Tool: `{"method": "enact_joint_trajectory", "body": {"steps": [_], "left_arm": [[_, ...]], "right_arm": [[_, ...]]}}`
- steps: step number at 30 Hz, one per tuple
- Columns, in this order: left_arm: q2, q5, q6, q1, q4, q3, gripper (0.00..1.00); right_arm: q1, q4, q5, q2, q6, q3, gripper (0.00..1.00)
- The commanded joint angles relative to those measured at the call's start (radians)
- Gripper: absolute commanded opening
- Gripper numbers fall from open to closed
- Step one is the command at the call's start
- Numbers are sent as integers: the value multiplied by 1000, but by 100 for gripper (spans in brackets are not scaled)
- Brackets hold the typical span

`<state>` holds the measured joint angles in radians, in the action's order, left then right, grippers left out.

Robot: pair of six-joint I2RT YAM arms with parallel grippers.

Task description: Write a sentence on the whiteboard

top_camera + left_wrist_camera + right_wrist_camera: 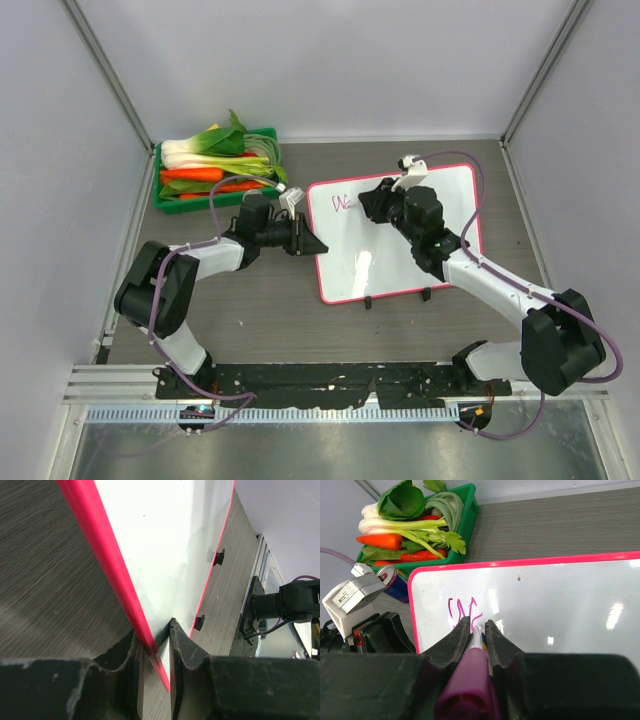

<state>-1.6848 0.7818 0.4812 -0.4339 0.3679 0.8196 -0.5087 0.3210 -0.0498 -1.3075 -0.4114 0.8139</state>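
Right pincer (477, 625) on purple marker (469, 680); beyond whiteboard (560, 605), green crate (470, 514) of vegetables (405, 527).

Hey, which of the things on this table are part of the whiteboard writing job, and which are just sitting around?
In use: whiteboard, gripped at its frame by left gripper; pink marker in right gripper; pink writing.
Lying about: green crate; vegetables; drink can.

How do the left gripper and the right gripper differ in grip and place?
The left gripper pinches the whiteboard's pink frame at its left edge; the right gripper holds a purple marker. The left gripper is beside the board; the right gripper is over it, by the writing. Both are closed on something.
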Motion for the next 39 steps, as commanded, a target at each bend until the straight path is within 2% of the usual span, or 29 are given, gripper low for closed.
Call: {"method": "enact_joint_trajectory", "body": {"steps": [1, 13, 39], "left_arm": [[-35, -56, -128, -34, -83, -4, 0], [-35, -53, -128, -35, -83, -4, 0], [-33, -55, -131, -34, -86, -2, 0]], "right_arm": [[7, 10, -76, -18, 8, 42, 2], [12, 6, -94, -19, 6, 56, 1], [12, -26, -18, 30, 14, -13, 1]]}}
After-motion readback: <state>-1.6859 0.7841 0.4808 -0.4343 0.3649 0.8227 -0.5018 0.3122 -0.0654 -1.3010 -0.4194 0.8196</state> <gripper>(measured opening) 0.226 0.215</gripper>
